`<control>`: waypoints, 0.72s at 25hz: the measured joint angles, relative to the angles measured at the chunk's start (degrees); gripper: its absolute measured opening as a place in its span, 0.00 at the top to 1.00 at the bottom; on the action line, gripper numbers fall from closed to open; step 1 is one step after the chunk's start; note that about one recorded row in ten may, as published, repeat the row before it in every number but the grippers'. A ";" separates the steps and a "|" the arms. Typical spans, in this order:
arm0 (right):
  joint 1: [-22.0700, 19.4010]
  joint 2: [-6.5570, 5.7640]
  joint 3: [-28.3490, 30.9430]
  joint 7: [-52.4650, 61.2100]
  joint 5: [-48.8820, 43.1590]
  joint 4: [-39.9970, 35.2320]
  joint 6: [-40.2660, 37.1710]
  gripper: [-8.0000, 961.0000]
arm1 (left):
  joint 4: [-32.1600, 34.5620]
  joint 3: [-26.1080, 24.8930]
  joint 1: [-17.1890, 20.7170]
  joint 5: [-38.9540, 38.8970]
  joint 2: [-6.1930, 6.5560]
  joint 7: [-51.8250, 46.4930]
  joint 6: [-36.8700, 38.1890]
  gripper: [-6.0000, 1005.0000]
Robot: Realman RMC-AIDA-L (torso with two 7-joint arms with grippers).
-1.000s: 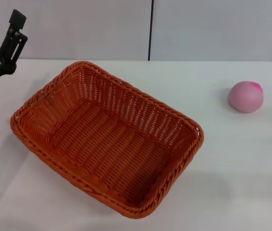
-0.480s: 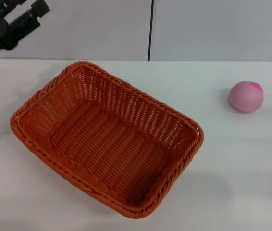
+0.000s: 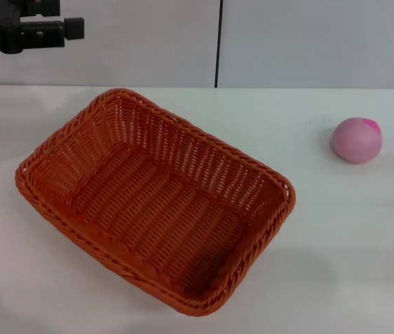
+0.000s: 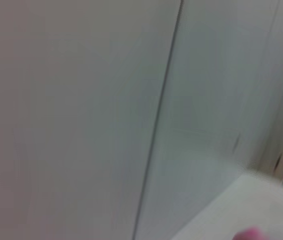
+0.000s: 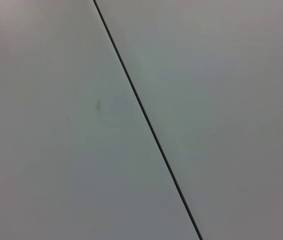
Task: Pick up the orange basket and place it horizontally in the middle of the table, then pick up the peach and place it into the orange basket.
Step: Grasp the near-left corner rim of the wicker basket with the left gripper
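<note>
The orange basket (image 3: 183, 149) lies empty on the white table (image 3: 336, 229), left of centre and turned at a slant. The pale pink peach (image 3: 356, 140) rests on the table at the far right, well apart from the basket. A sliver of the peach (image 4: 251, 234) also shows in the left wrist view. My left gripper (image 3: 70, 17) hangs high at the far left, above and behind the basket's far corner. It lies level, pointing right, open and holding nothing. My right gripper is out of view.
A pale wall with a dark vertical seam (image 3: 218, 42) stands behind the table's far edge. The right wrist view shows only this wall and its seam (image 5: 146, 120).
My left gripper has shifted from beside the basket's left end to the top left corner and swung from upright to level, pointing right. Basket and peach have not moved.
</note>
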 joint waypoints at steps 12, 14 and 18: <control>-0.68 0.16 0.04 0.04 -0.02 0.33 0.06 0.32 | 5.05 3.00 -6.42 24.34 -5.23 -3.73 -3.15 0.25; -0.82 0.20 0.17 0.05 -0.02 0.38 0.11 0.32 | 4.57 4.71 -6.65 26.17 -5.58 -4.34 -5.15 0.26; -0.94 0.25 0.35 0.08 -0.02 0.50 1.15 0.32 | 3.84 6.94 -6.31 26.64 -5.57 -4.94 -8.30 0.27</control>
